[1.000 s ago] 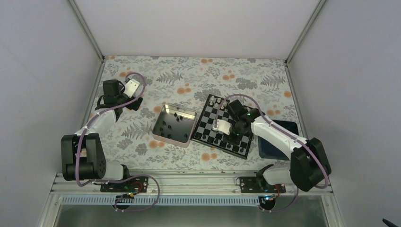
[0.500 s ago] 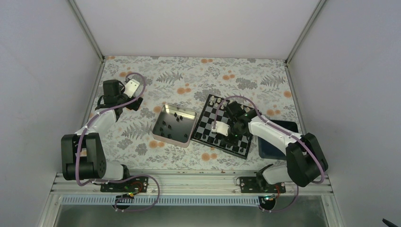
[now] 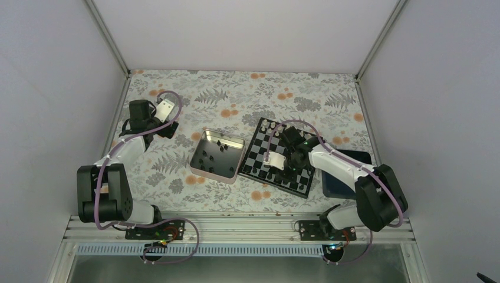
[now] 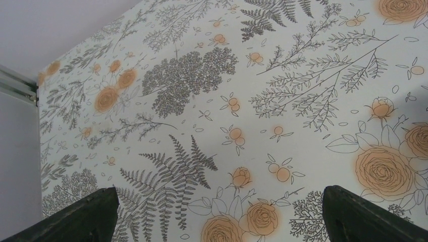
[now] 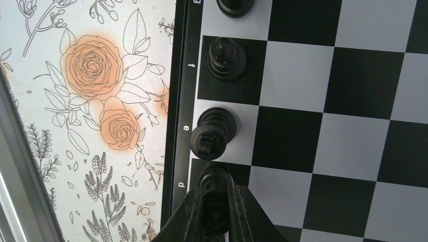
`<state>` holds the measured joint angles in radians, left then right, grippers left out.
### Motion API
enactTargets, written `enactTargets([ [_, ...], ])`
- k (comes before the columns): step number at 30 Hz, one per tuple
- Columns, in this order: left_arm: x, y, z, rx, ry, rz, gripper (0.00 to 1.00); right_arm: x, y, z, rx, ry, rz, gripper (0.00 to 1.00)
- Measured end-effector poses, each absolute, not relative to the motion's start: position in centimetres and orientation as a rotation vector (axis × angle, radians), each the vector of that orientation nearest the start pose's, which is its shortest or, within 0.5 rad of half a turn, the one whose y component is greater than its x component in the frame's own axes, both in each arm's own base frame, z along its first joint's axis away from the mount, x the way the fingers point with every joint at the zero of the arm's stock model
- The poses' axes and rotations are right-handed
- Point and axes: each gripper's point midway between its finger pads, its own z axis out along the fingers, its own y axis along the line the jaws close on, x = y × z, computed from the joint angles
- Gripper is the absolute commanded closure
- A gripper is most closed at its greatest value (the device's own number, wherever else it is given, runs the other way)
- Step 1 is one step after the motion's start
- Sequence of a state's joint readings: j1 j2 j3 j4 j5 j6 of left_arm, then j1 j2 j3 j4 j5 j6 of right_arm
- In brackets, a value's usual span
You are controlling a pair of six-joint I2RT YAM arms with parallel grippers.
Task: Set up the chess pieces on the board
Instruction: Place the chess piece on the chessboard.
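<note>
The black-and-silver checkered board [image 3: 263, 152] lies right of centre, shown close in the right wrist view [image 5: 323, 101]. My right gripper [image 5: 218, 212] is shut on a black chess piece [image 5: 214, 184] over the dark square by the letter d, at the board's near edge. Two more black pieces [image 5: 216, 132] [image 5: 225, 56] stand on the squares by e and f, and part of another shows at the top. Several black pieces [image 3: 213, 154] lie in the silver tin. My left gripper [image 4: 217, 217] is open and empty over the floral cloth at far left [image 3: 167, 111].
The silver square tin [image 3: 200, 170] sits just left of the board. A dark blue tray [image 3: 358, 158] lies right of the board, partly under my right arm. White pieces [image 3: 270, 125] stand at the board's far edge. Floral cloth covers the table.
My right gripper has moved down a little with the black piece in it. The left arm has not moved.
</note>
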<state>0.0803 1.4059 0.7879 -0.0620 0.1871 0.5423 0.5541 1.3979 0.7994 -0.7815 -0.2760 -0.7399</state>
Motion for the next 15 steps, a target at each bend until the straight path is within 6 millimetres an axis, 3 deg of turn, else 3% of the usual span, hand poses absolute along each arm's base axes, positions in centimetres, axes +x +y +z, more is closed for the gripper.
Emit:
enactTargets([
  [15, 40.13, 0.02, 12.75, 0.61, 2.157, 0.127, 0.0, 19.17, 17.27, 5.03, -1.792, 2.313, 0.374, 0.88],
])
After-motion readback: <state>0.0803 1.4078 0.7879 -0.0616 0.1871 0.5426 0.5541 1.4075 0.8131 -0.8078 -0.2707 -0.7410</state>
